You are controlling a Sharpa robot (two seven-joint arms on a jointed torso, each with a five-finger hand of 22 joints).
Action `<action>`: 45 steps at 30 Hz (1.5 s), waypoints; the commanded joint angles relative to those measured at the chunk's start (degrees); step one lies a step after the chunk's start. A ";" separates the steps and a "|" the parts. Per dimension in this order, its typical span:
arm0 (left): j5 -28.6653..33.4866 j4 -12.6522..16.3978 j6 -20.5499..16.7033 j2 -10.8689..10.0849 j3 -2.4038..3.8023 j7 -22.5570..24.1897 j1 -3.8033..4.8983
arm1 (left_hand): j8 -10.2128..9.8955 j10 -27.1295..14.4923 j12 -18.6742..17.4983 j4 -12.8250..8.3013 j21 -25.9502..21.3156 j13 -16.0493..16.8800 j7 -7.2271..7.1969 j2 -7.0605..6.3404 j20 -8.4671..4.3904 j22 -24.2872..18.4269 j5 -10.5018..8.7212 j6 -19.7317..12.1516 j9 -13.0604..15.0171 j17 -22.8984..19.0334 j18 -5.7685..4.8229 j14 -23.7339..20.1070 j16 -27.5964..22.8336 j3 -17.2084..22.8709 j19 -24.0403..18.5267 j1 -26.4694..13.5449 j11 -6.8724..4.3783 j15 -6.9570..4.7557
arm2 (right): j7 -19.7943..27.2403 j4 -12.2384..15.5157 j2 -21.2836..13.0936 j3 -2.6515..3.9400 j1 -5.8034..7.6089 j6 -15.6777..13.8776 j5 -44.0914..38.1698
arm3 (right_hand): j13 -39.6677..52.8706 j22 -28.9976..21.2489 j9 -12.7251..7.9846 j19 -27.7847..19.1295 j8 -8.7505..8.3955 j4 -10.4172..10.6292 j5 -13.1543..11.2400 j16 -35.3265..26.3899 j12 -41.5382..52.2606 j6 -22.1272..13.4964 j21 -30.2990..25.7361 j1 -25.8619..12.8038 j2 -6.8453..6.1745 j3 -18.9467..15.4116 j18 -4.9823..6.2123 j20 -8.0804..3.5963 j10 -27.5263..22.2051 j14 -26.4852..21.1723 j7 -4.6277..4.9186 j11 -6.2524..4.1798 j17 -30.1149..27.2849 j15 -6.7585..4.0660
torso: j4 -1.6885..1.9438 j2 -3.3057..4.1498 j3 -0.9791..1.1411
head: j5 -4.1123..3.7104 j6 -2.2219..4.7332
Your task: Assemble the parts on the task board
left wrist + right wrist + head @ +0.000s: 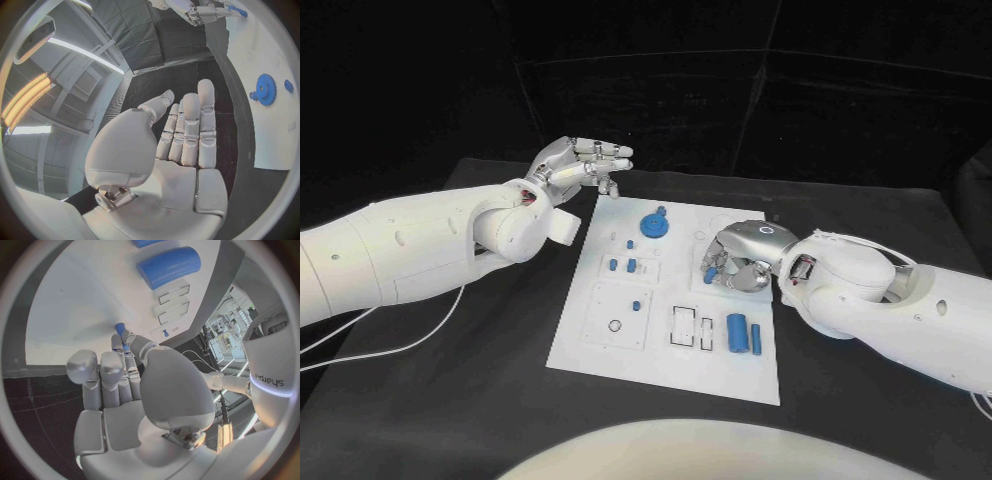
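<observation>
Right hand (pixel 737 258) pinches a small blue part (pixel 120 329) over the task board (pixel 625 345); left hand (pixel 581 165) hovers open, holding nothing.

Head view: high above the near edge, looking steeply down at the black worktop (pixel 488 400) with the white task board (pixel 661 360) centred, both arms coming in from the sides. Mid-range, whole board in frame.

Left wrist view: fisheye from behind the left hand (pixel 178 145), very close to the palm, facing along the fingers past the board's far left part; blue gear (pixel 267 89) at the side, right hand (pixel 203 12) far off across the board.

Right wrist view: fisheye behind the right hand (pixel 134 380), close, facing down onto the board, large blue cylinder (pixel 169 266) beyond the fingers.

Shared by all three: task board. Gear (pixel 653 224) and cylinder (pixel 737 331) also in head view.
</observation>
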 commanded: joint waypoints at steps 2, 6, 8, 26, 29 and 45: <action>0.20 -0.09 0.70 -0.03 0.04 0.07 0.08 | 0.23 -0.38 0.30 -0.01 -0.29 -0.09 -0.01 0.36 0.10 -0.06 -0.15 -0.42 -0.03 -0.05 0.74 -0.33 0.32 -0.49 -0.22 0.37 0.18 -0.02 | 0.03 2.20 -1.41 0.11 0.12 -4.49 2.03 | 0.05 0.16 0.41 0.36 0.20 0.34 -0.24 0.46 -0.55 1.12 0.38 -0.98 -0.03 0.46 -0.78 -0.13 0.53 1.28 -0.03 -0.10 0.10 -0.43 | 0.03 -0.02 0.00 | 0.00 0.06; 0.20 -0.18 0.71 -0.06 0.04 -0.02 0.08 | 0.23 -0.38 0.30 -0.01 -0.29 -0.09 -0.01 0.36 0.10 -0.06 -0.15 -0.42 -0.03 -0.05 0.74 -0.33 0.32 -0.49 -0.22 0.37 0.18 -0.02 | 0.19 4.78 -3.36 0.16 0.17 -5.66 6.09 | 0.01 0.23 0.37 0.34 0.06 0.63 -0.24 0.40 -0.81 1.09 0.46 -1.53 -0.38 0.53 -0.80 -0.15 0.57 1.22 -0.04 -0.09 -0.05 -0.43 | -0.08 -0.15 -0.06 | 0.13 0.12; 0.20 -0.22 0.74 -0.04 0.03 -0.04 0.07 | 0.25 -0.40 0.31 -0.01 -0.30 -0.09 -0.01 0.39 0.10 -0.07 -0.15 -0.41 -0.03 -0.06 0.74 -0.34 0.32 -0.49 -0.22 0.38 0.18 -0.02 | 0.53 6.29 -4.25 0.20 0.22 -6.49 7.97 | 0.00 0.29 0.35 0.35 0.02 0.70 -0.22 0.42 -0.87 1.07 0.50 -1.65 -0.46 0.54 -0.81 -0.15 0.56 1.21 -0.04 -0.07 -0.04 -0.43 | -0.05 -0.13 -0.07 | 0.07 0.16; 0.20 -0.72 0.82 0.65 0.02 -0.05 0.04 | 0.29 -0.44 0.35 0.00 -0.33 -0.09 -0.01 0.46 0.10 -0.08 -0.15 -0.37 -0.01 -0.09 0.74 -0.37 0.34 -0.50 -0.23 0.40 0.19 -0.01 | 4.61 5.18 6.30 0.16 0.36 -7.25 11.76 | -0.05 0.49 0.27 0.37 -0.22 0.82 0.31 0.74 -1.28 0.93 0.67 -1.84 -0.59 0.87 -0.84 -0.15 0.46 1.23 0.02 -0.03 0.25 -0.41 | 0.09 0.09 -0.07 | 1.20 0.16; 0.20 -0.72 0.86 0.84 0.03 -0.07 0.05 | 0.29 -0.44 0.35 0.00 -0.33 -0.09 -0.01 0.46 0.10 -0.08 -0.15 -0.37 -0.01 -0.09 0.74 -0.37 0.34 -0.50 -0.23 0.40 0.19 -0.01 | 5.21 3.84 8.88 -0.33 -0.27 -6.54 10.87 | -0.05 0.48 0.25 0.36 -0.26 0.83 0.43 0.74 -1.34 0.89 0.68 -1.84 -0.58 0.94 -0.83 -0.14 0.44 1.22 0.04 -0.01 0.24 -0.40 | 0.31 0.14 -0.19 | 1.28 0.01; 0.20 -0.82 0.82 1.19 0.04 -0.07 0.08 | 0.29 -0.44 0.35 0.00 -0.33 -0.09 -0.01 0.46 0.10 -0.08 -0.15 -0.37 -0.01 -0.09 0.74 -0.37 0.34 -0.50 -0.23 0.40 0.19 -0.01 | 5.04 -1.32 15.89 -1.67 -2.74 -0.07 7.19 | -0.09 0.56 0.18 0.31 -0.47 0.87 0.95 0.90 -1.67 0.69 0.75 -2.02 -0.68 1.05 -0.85 -0.09 0.27 1.20 0.19 0.12 0.35 -0.31 | 0.21 0.12 -0.11 | 2.99 -0.63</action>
